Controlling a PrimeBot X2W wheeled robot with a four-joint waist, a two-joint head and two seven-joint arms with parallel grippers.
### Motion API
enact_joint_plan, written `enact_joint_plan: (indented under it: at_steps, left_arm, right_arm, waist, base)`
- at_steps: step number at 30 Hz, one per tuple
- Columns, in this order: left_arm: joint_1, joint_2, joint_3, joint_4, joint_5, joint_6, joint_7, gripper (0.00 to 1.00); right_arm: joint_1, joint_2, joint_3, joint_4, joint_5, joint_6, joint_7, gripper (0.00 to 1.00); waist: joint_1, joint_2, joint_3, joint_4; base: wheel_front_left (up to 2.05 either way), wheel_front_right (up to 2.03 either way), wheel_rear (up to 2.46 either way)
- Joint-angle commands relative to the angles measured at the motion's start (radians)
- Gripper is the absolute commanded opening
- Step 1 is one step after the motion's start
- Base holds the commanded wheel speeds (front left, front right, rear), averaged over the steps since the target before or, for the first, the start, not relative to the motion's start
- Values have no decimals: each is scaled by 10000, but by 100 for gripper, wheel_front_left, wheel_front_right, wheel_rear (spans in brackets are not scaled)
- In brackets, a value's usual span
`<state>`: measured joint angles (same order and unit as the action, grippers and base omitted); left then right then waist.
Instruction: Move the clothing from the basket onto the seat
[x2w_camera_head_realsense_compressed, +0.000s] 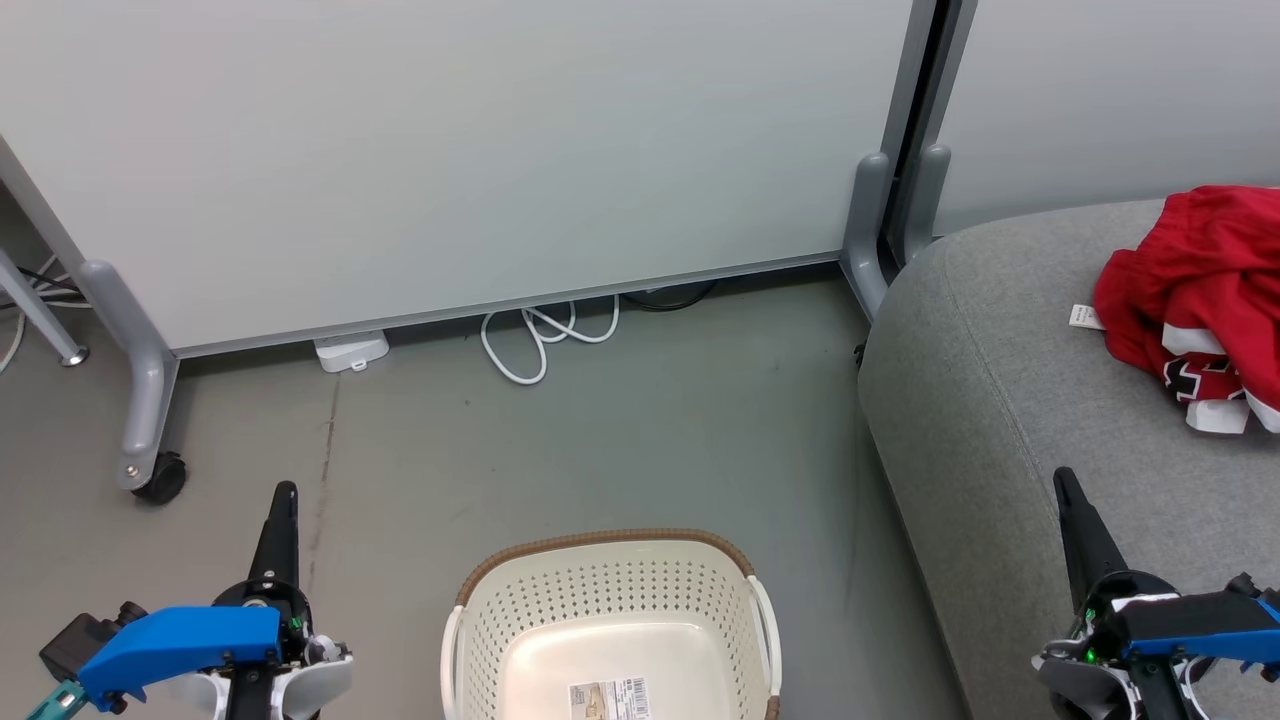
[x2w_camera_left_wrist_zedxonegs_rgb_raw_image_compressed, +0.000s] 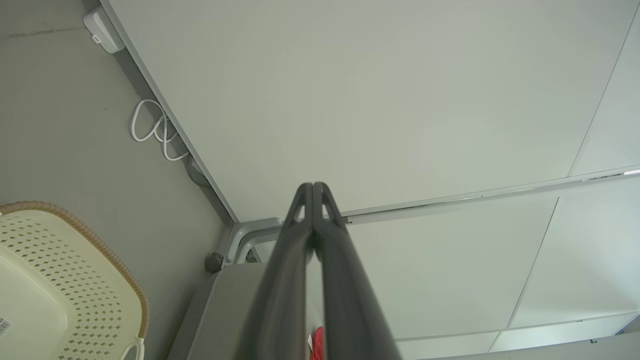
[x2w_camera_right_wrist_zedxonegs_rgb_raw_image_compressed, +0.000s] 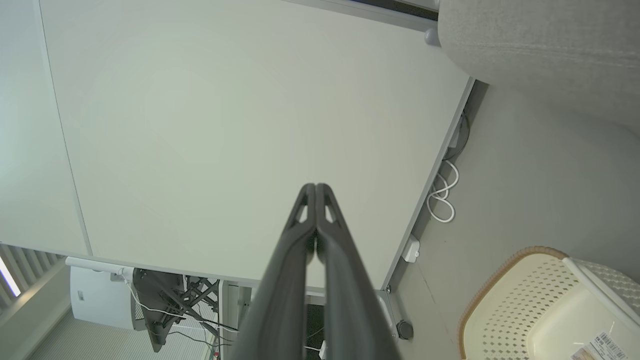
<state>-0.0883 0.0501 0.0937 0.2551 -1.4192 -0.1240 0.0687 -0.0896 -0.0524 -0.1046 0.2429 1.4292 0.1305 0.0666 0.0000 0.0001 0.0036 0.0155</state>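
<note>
The red clothing (x2w_camera_head_realsense_compressed: 1200, 300) with white trim lies crumpled on the grey seat (x2w_camera_head_realsense_compressed: 1000, 400) at the right. On the floor at bottom centre stands the cream basket (x2w_camera_head_realsense_compressed: 610, 620), with just a barcode label on its bottom. My left gripper (x2w_camera_head_realsense_compressed: 285, 495) is shut, to the left of the basket. Over the seat's front part, my right gripper (x2w_camera_head_realsense_compressed: 1065, 480) is shut too, below and left of the clothing. In the left wrist view my left gripper (x2w_camera_left_wrist_zedxonegs_rgb_raw_image_compressed: 313, 186) has its fingers pressed together, holding nothing. The right wrist view shows my right gripper (x2w_camera_right_wrist_zedxonegs_rgb_raw_image_compressed: 315, 186) the same way.
A pale partition wall on grey wheeled legs (x2w_camera_head_realsense_compressed: 150, 400) runs across the back. A white cable (x2w_camera_head_realsense_compressed: 545, 335) and a small white box (x2w_camera_head_realsense_compressed: 350, 350) lie on the floor at its foot. Grey floor surrounds the basket.
</note>
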Motion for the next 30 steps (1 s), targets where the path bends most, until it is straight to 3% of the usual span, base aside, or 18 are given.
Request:
enact_joint_plan:
  at_steps: [1,30]
  left_arm:
    - [-188,7,73,-86,-174,-79,36,0]
    - [-254,0,230,-113,-1947,-109,493,0]
  right_arm:
    - [-188,15,-24,-13,189,3,61,0]
    - [-254,35,-110,28,1846,4,508,0]
  waist:
    - [0,-1,0,-5]
    - [0,-1,-5,-155]
  base:
    - [0,0,0]
    - [0,0,0]
